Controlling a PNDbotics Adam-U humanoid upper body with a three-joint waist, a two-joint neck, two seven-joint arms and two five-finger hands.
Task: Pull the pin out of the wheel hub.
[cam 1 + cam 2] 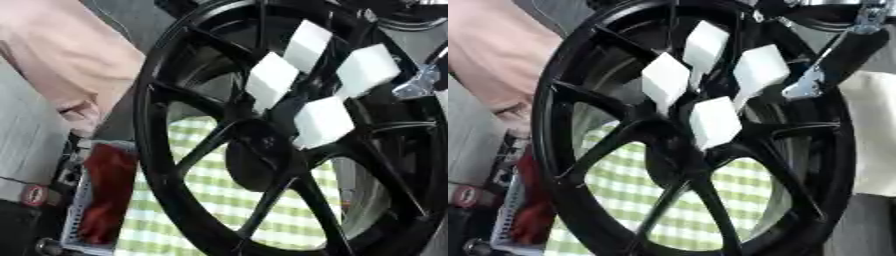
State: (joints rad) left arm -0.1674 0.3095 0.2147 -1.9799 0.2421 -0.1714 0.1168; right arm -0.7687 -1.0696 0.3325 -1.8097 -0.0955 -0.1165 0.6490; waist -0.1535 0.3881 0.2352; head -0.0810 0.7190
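Wheel: black spoked wheel (pixel 188 165) lying flat and filling my view, hub (pixel 677 160) near the middle, green-checked cloth (pixel 219 192) showing through the gaps between spokes.

Arm: black and silver parts of my right arm come in at the upper right, with a silver bracket (pixel 805 86) just beside the rim. I cannot pick out the right hand itself, so I cannot tell whether its fingers are straight or curled, or whether it has hold of anything.

Left hand: shows in neither eye.

Pins: four white blocks (pixel 715 121) stick out of the hub towards me, clustered close together. I take these for the pins, though which one I am meant to pull I cannot tell.

Basket: pale basket (pixel 79 210) with something red (pixel 109 192) in it, low left, beside the wheel.

Progress: I judge nothing done yet; all four blocks look seated, none is held. Left to do: reach, take a block, draw it out.
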